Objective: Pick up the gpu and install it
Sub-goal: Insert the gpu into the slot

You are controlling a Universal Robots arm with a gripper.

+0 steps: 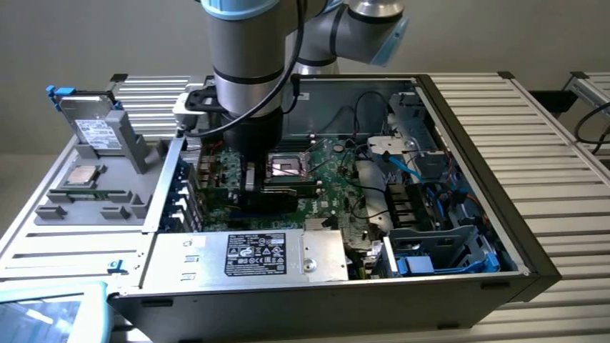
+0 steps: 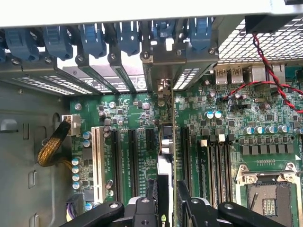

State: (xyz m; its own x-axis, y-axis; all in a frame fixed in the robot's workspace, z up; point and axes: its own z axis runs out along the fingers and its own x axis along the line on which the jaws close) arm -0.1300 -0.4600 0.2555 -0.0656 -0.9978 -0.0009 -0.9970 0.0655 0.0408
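I have the gripper [image 1: 250, 179] down inside the open computer case [image 1: 315, 307], over the motherboard [image 1: 329, 175]. In the wrist view its two black fingers [image 2: 185, 201] are clamped on either side of the gpu [image 2: 165, 156], which I see edge-on, standing upright between them. The card runs straight from the grip to the slotted rear wall of the case, where its thin metal bracket [image 2: 163, 90] meets the row of blue retention clips [image 2: 94, 38]. It stands over the motherboard between a black expansion slot [image 2: 132, 161] on one side and the memory slots [image 2: 215, 165] on the other. I cannot tell whether its lower edge is seated in a slot.

Reading the exterior view as a clock face centred on the gripper:
- The empty CPU socket [image 1: 286, 168] lies just beside it at three o'clock.
- The power supply [image 1: 253, 254], with its black label, sits at six o'clock, near the front wall of the case.
- A silver, white-labelled drive [image 1: 96, 132] stands upright in a grey holder at ten o'clock, well apart and outside the case.
- A blue cable [image 1: 405, 168] crosses the board further out at three o'clock.

The case rests on a slatted metal table [image 1: 543, 121].
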